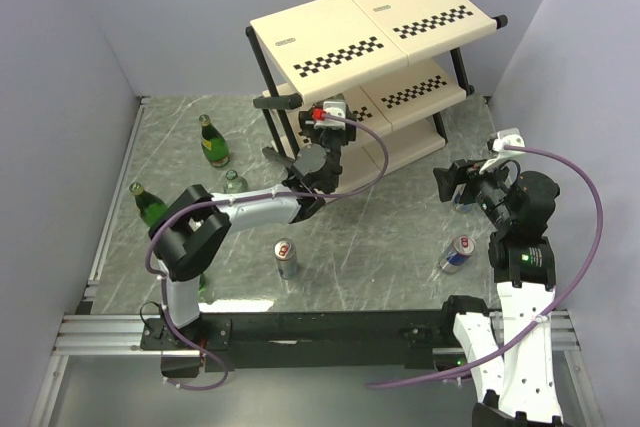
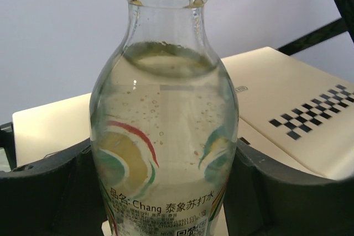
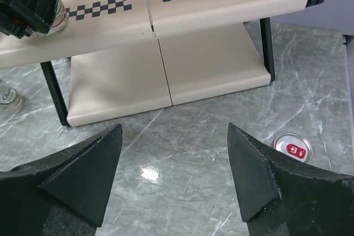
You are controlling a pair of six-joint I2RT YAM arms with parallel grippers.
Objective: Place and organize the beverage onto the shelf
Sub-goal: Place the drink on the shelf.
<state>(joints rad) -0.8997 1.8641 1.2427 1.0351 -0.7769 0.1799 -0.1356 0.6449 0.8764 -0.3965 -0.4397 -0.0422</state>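
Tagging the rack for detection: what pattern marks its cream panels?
Black-and-white checkered strips on the shelf; clearest in the top external view.

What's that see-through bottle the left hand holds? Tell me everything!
The clear bottle looks like glass, round-bodied with a narrow neck, upright, nearly full of bubbly clear liquid. Its label has red, green and yellow swirls and the word Chang. The left gripper squeezes it on both sides, by the cream shelf.

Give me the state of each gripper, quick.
Left gripper: closed on the clear Chang bottle.
Right gripper: open, holding nothing.
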